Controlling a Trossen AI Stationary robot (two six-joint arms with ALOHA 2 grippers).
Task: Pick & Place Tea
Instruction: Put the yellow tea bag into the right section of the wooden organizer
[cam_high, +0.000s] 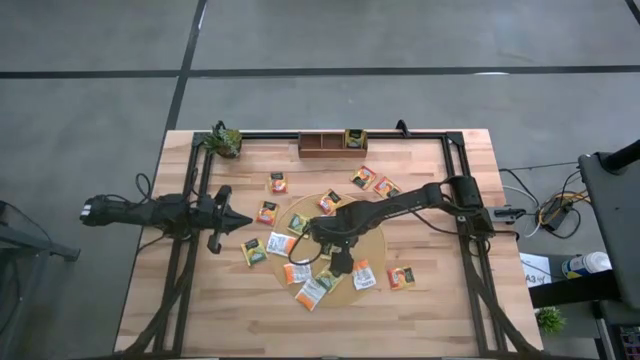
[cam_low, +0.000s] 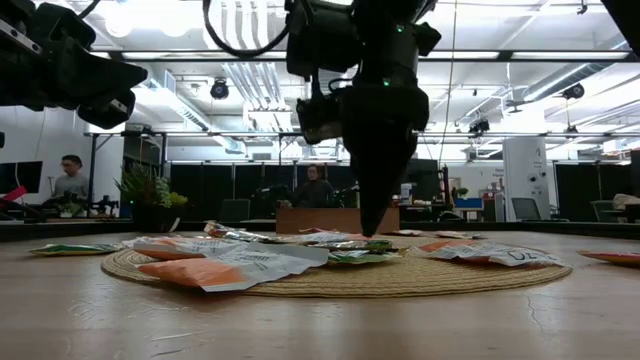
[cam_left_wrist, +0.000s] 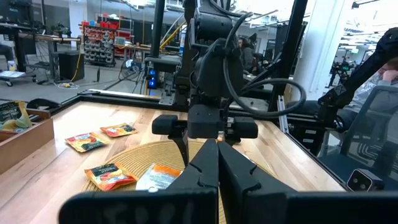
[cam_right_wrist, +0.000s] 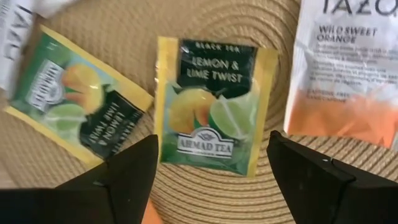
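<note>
Many sachets: tea sachets scattered on the wooden table (cam_high: 440, 300) and on the round woven mat (cam_high: 372, 238); mix of orange, white-orange, green-yellow.
Left arm: waits over the table's left side, pointing toward the mat.
Left gripper (cam_high: 243, 222): fingers pressed together, tips meeting, nothing between them; left wrist view shows the two dark fingers (cam_left_wrist: 239, 171) closed to a point.
Potted plant (cam_high: 224, 141): far left corner of the table.
Sachets left of mat: orange one (cam_high: 277, 183) near the far side, orange one (cam_high: 267, 212) just beside the mat's rim, green-yellow one (cam_high: 254, 251) nearer the front.
White sachet (cam_high: 281, 243): on the mat's left edge.
Lemon & lime sachet (cam_right_wrist: 213, 107): green-yellow, flat on the mat, label readable, lies between the right gripper's fingers in the right wrist view, not touched.
Second lemon & lime sachet (cam_right_wrist: 79, 112): beside it, tilted, on the mat.
Wild sweet orange sachet (cam_right_wrist: 351, 74): white-orange, on the mat at the other side.
Right gripper (cam_high: 316, 240): low over the mat's centre, pointing straight down in the low view; fingers (cam_right_wrist: 132, 171) spread wide, empty.
Wooden compartment tray (cam_high: 322, 145): far edge, one green-yellow sachet (cam_high: 355, 139) in its right-hand end.
Sachets right of mat: two orange ones (cam_high: 364, 177) near the far side, one (cam_high: 401, 277) near the front.
</note>
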